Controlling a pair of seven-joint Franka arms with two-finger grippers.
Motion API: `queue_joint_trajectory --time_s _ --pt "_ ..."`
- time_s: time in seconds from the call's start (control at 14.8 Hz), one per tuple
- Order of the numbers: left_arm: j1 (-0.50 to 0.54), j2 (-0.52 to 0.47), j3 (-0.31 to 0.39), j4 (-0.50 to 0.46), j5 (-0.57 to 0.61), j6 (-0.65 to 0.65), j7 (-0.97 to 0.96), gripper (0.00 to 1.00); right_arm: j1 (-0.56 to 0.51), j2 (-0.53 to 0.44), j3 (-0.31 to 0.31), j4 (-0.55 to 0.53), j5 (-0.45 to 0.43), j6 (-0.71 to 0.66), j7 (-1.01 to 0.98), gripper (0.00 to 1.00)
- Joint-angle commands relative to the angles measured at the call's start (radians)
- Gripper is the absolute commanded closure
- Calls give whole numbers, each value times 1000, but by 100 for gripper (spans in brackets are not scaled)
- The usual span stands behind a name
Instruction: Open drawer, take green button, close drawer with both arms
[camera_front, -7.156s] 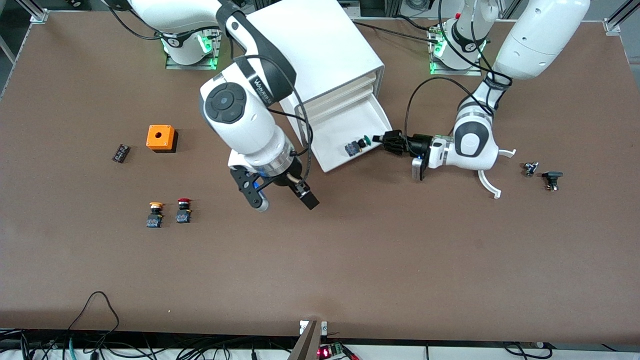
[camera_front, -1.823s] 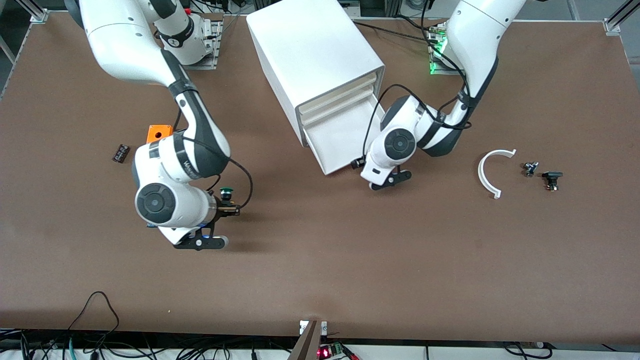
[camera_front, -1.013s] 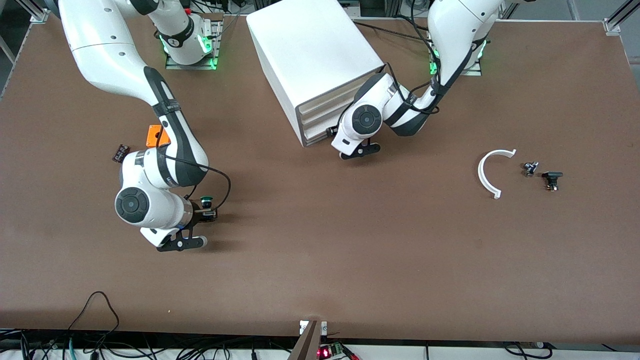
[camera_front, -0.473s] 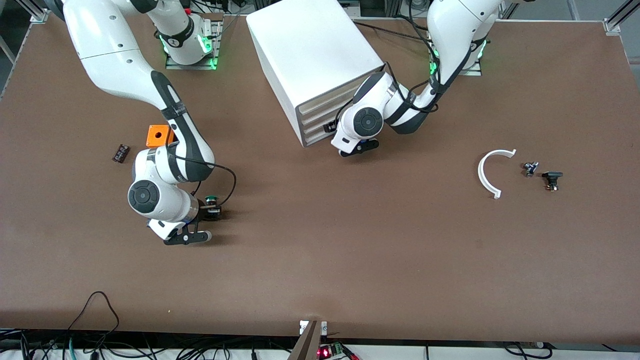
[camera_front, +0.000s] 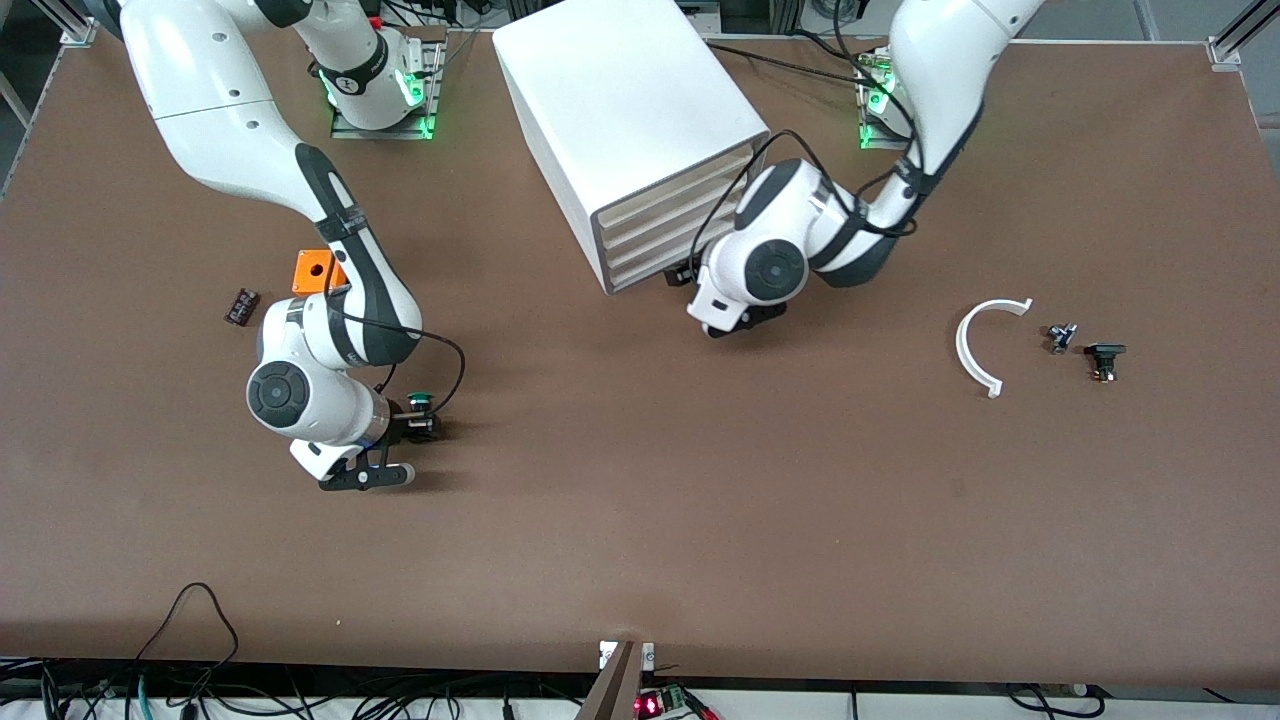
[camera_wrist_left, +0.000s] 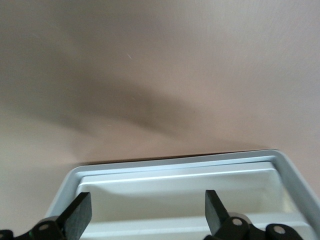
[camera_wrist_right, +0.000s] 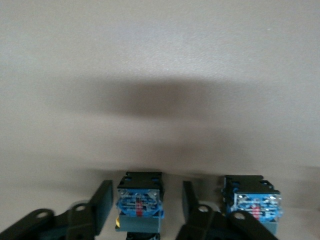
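Toward the right arm's end of the table, the right gripper (camera_front: 421, 425) sits low, its jaws part open around the green button (camera_front: 420, 401) with a gap on each side. A second blue-bodied button block (camera_wrist_right: 252, 202) stands just beside. The cabinet (camera_front: 620, 90) has its bottom drawer (camera_front: 640, 272) shut. The left gripper (camera_wrist_left: 147, 210) is in front of it, spread wide and holding nothing.

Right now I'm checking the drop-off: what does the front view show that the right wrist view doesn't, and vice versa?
Front only: the green cap of the button, the shut drawer, the left gripper in front of it. Right wrist only: a second blue block beside the button, and gaps between the fingers and the button. Both: the button on the table, inside the right gripper.
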Motion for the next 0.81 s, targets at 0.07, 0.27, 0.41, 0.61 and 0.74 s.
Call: queue_joint_trajectory --time_s 0.07,0.27,0.41,0.61,0.74 --pt "68 -42 -8 159 157 -226 14 0 -32 -88 10 -12 2 -63 -14 0" --pt "101 -46 -1 250 248 -325 113 0 -65 -160 4 -16 -1 -110 -21 0" --pt "154 -72 -3 272 268 -345 225 0 -65 -206 -19 -22 -6 -146 -20 0" --pt "249 -147 3 267 271 -351 436 0 -65 -296 -44 -79 -17 -149 -21 0" --pt "281 -219 49 220 269 -348 613 0 -65 -359 -62 -131 -18 -148 -21 0"
